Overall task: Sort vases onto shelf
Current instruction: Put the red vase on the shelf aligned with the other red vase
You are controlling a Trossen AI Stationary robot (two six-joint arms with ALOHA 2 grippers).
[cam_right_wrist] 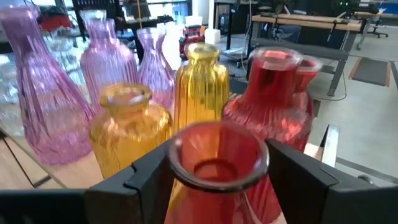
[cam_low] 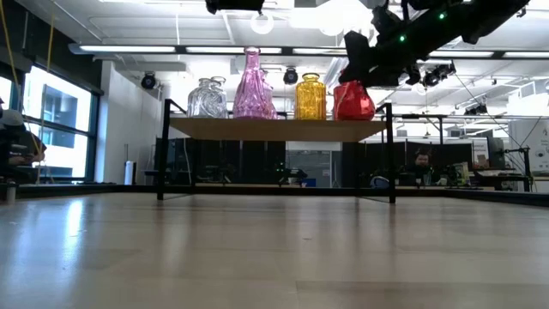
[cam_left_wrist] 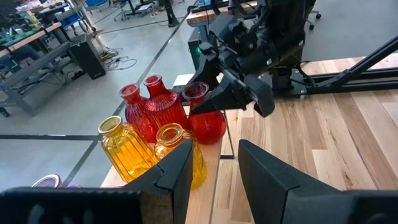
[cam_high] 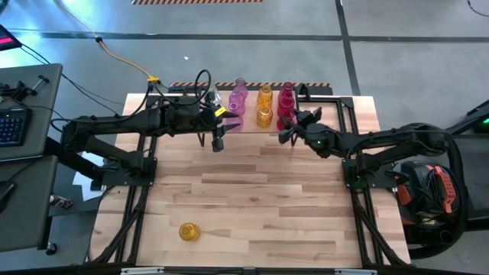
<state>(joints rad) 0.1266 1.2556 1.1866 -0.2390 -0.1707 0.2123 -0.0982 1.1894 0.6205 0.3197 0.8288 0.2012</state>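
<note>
The shelf (cam_high: 252,122) at the far side of the table is nearly full: clear, pink, yellow and red vases stand in rows. The right gripper (cam_high: 289,126) has its fingers apart around a red vase (cam_right_wrist: 217,171) there. The left gripper (cam_high: 218,140) waits nearby, apart and empty. One yellow vase (cam_high: 188,231) is left, standing near the front edge.

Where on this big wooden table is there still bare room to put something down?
Almost all of the tabletop is bare; only one yellow vase stands near its front left. The crowded part is the shelf at the back edge: clear, pink, yellow and red vases packed together, with the right gripper and left gripper beside them.
</note>
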